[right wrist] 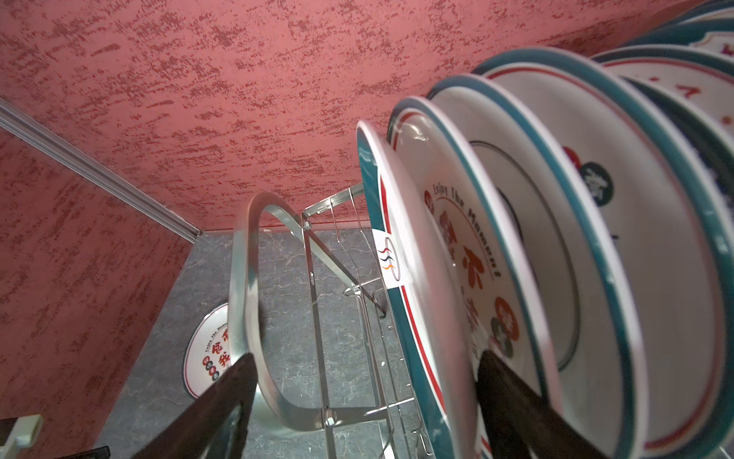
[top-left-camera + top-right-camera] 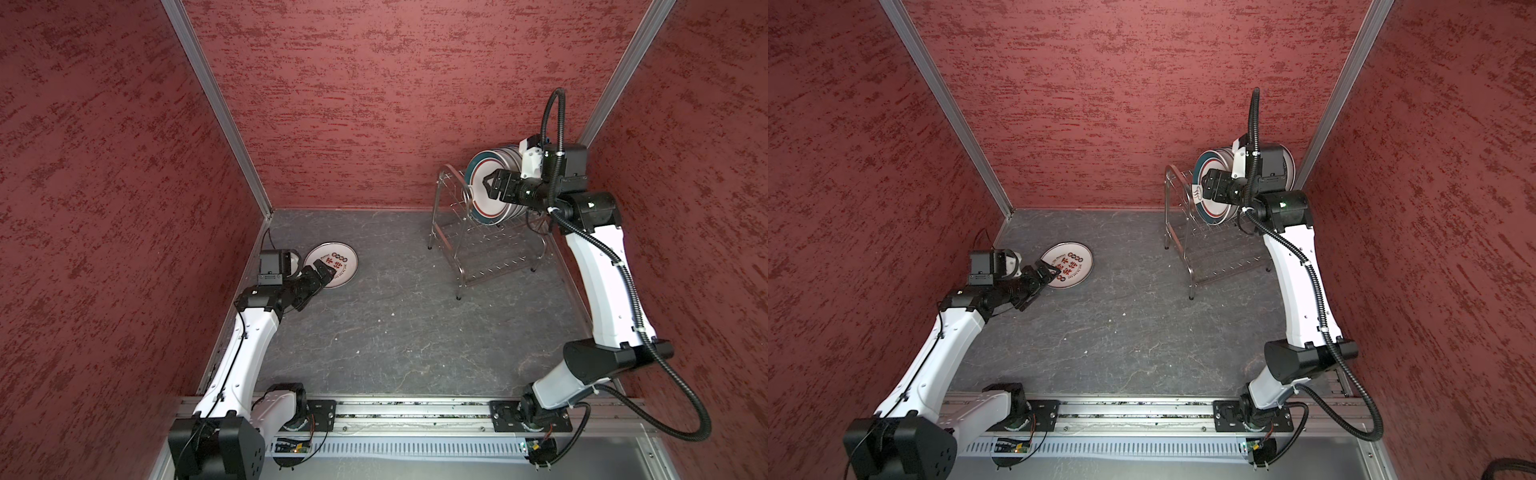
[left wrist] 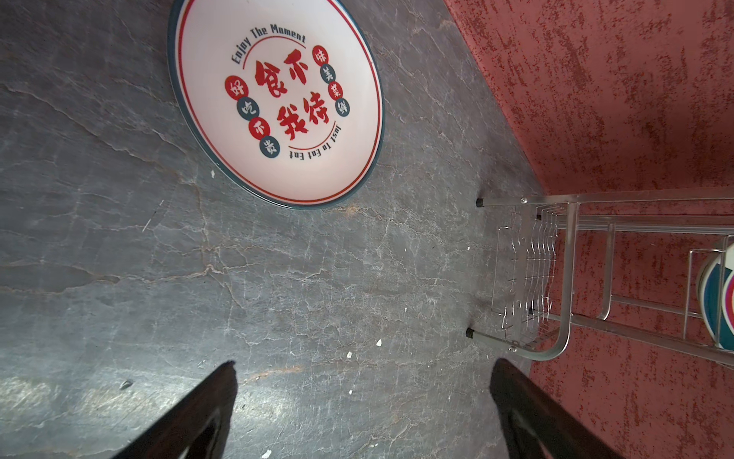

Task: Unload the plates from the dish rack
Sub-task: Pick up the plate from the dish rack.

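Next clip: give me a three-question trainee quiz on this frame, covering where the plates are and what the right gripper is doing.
1. True or false: the unloaded plate lies flat on the table, printed face up.
2. The right gripper's fingers are: A) on either side of the frontmost racked plate; B) holding a plate over the table; C) resting on the table.
3. Which tier of the dish rack holds the standing plates?
Key: 1 true; 2 A; 3 the upper tier.
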